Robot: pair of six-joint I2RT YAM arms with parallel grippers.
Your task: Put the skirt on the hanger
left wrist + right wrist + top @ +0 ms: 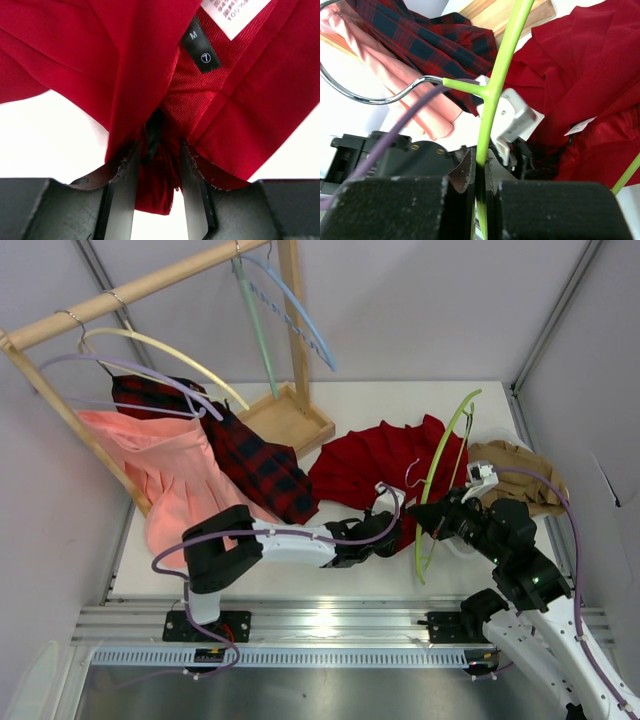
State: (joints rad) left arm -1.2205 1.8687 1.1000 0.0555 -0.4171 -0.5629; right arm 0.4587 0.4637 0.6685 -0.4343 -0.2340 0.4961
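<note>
Limp, slippery skirt [125, 75] bunched at its waistband, between part-open left fingers [121, 200]; right fingers [465, 174] clamp the stiff, light hanger [502, 60].

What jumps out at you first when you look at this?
The big red skirt spread out in the middle, with some of its fabric bunched between the left gripper's open fingers. Just to the right of it, the right gripper clamps a bright lime-green hanger.
</note>
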